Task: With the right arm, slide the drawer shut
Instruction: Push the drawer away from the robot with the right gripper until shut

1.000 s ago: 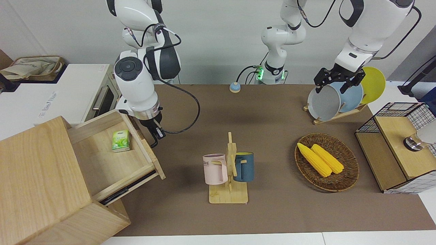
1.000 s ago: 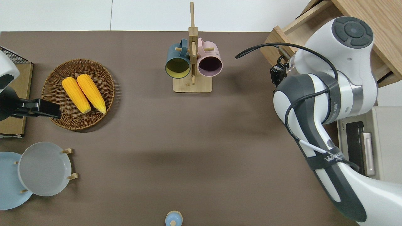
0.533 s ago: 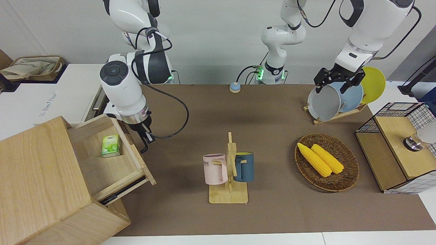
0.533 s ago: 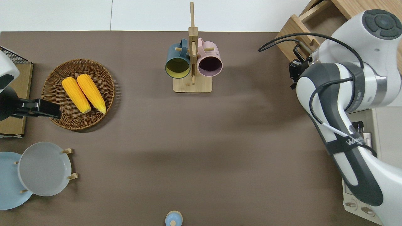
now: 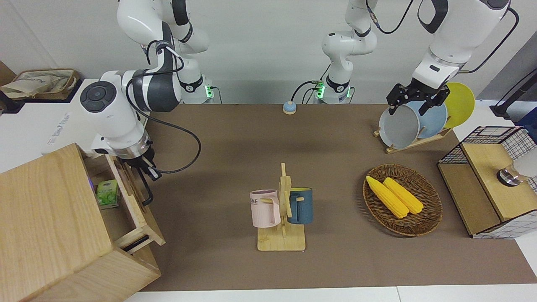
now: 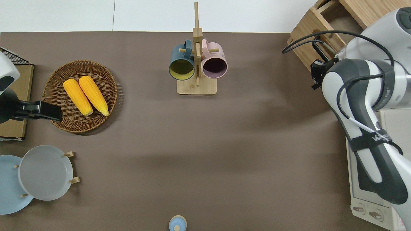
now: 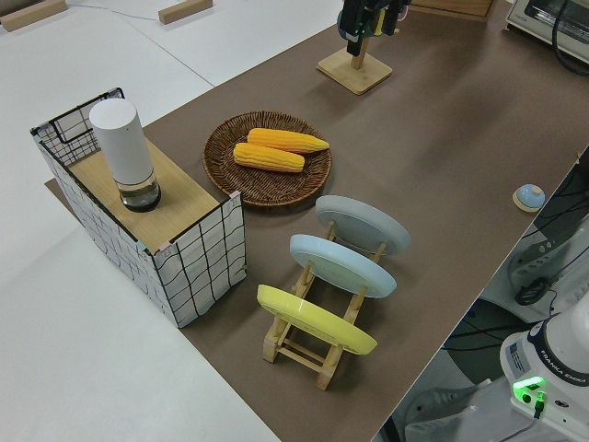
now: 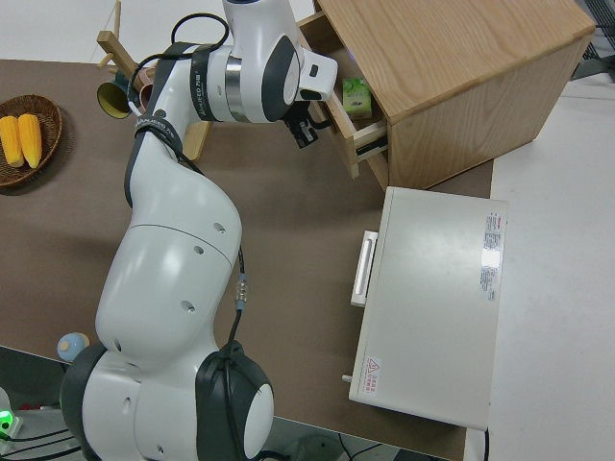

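One arm is at work: the white jointed right arm (image 5: pixel 113 121) with the silver wrist ring has its black right gripper (image 5: pixel 147 167) against the front panel of the wide shallow light-wood drawer (image 5: pixel 133 200), up by the black metal loop handle (image 5: pixel 145 189). I cannot tell how far the jaws stand apart, nor whether they hold the handle or only press the panel; pushing flat on the panel would suit a closing stroke. Just past the jaws, inside the drawer, a small green carton (image 5: pixel 107 193) shows in the narrow gap left, so I judge the drawer mostly in, with a short stretch to go into the big pale wooden cabinet (image 5: pixel 46 226). The left gripper (image 5: pixel 413 98) is parked.
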`<action>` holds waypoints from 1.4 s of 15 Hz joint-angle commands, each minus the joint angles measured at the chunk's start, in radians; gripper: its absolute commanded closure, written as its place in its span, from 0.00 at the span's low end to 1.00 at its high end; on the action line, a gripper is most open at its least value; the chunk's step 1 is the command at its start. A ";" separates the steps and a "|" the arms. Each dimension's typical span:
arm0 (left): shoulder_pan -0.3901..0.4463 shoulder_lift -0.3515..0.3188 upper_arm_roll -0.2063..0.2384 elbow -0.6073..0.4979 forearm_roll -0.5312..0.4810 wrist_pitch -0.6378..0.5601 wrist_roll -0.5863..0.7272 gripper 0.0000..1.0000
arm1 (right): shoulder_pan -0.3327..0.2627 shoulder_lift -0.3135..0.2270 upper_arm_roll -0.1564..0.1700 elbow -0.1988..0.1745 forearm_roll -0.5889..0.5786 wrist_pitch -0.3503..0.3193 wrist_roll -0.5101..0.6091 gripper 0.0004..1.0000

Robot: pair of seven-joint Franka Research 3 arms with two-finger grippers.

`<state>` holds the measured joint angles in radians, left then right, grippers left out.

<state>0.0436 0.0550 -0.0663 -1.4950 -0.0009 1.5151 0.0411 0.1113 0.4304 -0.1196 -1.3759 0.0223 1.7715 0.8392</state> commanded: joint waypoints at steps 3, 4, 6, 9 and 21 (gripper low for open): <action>-0.007 -0.004 0.000 0.010 0.018 -0.018 -0.010 0.01 | -0.036 0.036 0.009 0.049 -0.042 0.011 -0.051 1.00; -0.007 -0.004 0.000 0.009 0.018 -0.018 -0.010 0.01 | -0.042 0.037 0.009 0.054 -0.045 0.013 -0.060 1.00; -0.007 -0.004 0.000 0.009 0.018 -0.018 -0.010 0.01 | -0.058 0.040 0.009 0.060 -0.045 0.013 -0.075 1.00; -0.007 -0.004 0.000 0.010 0.018 -0.018 -0.010 0.01 | -0.076 0.047 0.009 0.067 -0.047 0.028 -0.083 1.00; -0.007 -0.004 0.000 0.009 0.018 -0.018 -0.010 0.01 | -0.090 0.053 0.006 0.069 -0.076 0.062 -0.097 1.00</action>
<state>0.0436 0.0550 -0.0663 -1.4950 -0.0009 1.5151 0.0411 0.0423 0.4590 -0.1195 -1.3362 -0.0307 1.8082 0.7751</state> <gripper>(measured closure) 0.004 0.991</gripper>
